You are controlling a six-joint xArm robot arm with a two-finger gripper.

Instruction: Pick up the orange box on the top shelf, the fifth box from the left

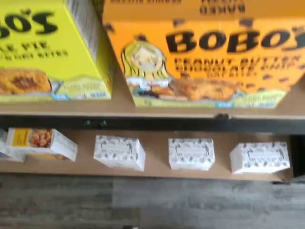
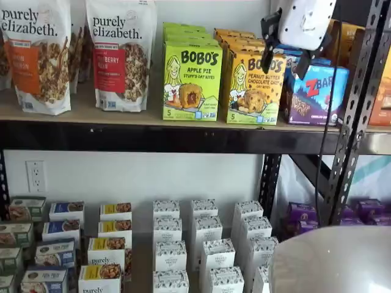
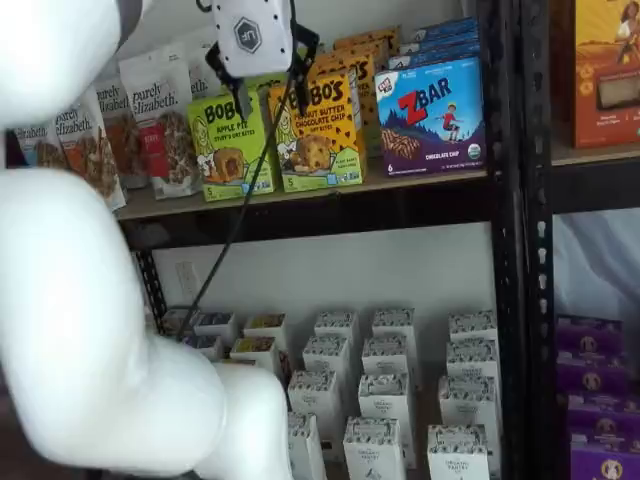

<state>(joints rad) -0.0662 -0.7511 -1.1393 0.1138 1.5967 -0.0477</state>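
Closest to me is the white arm (image 3: 90, 330), a blurred bulk that fills the near side of one shelf view. Past it hangs the gripper (image 3: 268, 88), its white body up high with a cable trailing down beside it; in both shelf views it sits in front of the upper row of goods. Two black fingers (image 2: 266, 56) show with air between them, so they are spread and hold nothing.

Just behind the gripper stands the orange box (image 2: 254, 86), upright at the front edge of the top shelf (image 2: 122, 135). The green box (image 2: 192, 80) stands just beside it on one side and the ZBar box (image 2: 315, 93) on the other. More orange boxes line up behind the front one. In the wrist view the orange box (image 1: 209, 62) looms large, with the green box (image 1: 52, 52) next to it.

Farther along the same board stand granola bags (image 2: 119, 55). Below, on the lower board, rows of small white cartons (image 2: 208, 244) stand.
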